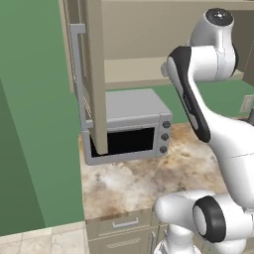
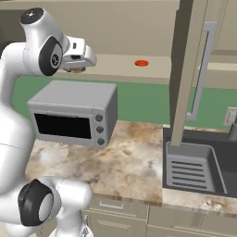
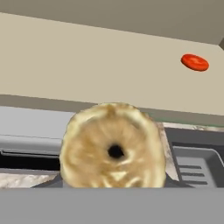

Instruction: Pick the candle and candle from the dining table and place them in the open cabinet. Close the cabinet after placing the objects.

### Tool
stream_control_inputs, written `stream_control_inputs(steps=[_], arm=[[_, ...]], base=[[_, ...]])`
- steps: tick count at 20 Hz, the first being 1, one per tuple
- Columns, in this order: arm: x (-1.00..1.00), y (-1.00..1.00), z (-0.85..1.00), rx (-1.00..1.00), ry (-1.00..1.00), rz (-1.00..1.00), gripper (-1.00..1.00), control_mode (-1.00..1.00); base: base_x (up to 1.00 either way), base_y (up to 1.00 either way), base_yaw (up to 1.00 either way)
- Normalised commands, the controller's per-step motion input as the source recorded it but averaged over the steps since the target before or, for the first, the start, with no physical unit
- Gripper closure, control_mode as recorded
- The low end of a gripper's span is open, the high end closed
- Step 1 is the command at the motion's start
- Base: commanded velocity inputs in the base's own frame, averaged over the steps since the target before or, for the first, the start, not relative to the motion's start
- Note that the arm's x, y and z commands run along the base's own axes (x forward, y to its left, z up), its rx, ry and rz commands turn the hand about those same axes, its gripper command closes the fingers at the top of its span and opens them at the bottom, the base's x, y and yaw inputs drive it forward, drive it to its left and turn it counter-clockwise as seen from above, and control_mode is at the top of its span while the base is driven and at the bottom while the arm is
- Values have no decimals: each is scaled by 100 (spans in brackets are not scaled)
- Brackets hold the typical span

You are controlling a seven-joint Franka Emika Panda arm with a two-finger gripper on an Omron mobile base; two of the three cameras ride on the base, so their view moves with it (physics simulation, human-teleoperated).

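**Golden-brown candle up at the cabinet shelf**

The gripper (image 2: 79, 69) is clenched on the squat golden-brown candle (image 3: 113, 146). In the hand view the candle sits right in front of the camera, round end on, with a small dark hole in the middle. In the right base view you can just make out a bit of brown under the white hand.

The arm is raised high, with the hand just above the top of the grey microwave (image 2: 76, 113), pointing toward the beige shelf (image 2: 152, 69) of the cabinet. The candle is held in the air near the shelf's front edge, not resting on it. A flat red disc (image 2: 141, 63) lies on that shelf, well apart from the candle, off toward the open door side.

One cabinet door (image 2: 187, 74) is swung out, its long silver handle (image 2: 202, 69) running down it. In the left base view another open door (image 1: 92, 74) hangs in front of the microwave's left corner.

The microwave sits on the marbled worktop (image 2: 134, 162), toward its back edge. A dark sink (image 2: 203, 166) is set into the worktop at the right end.
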Motion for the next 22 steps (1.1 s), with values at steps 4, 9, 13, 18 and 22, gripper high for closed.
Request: stream_control_inputs(steps=[4, 9, 13, 18, 22], arm=[[61, 0, 0, 0, 2, -7, 100, -100], [47, 0, 0, 0, 3, -4, 100, -100], [43, 0, -14, 0, 1, -1, 100, -100], [31, 0, -22, 0, 1, 0, 100, -100], [33, 0, -14, 0, 0, 0, 100, -100]], base=[[0, 0, 0], [0, 0, 0], [0, 0, 0], [0, 0, 0], [0, 0, 0]])
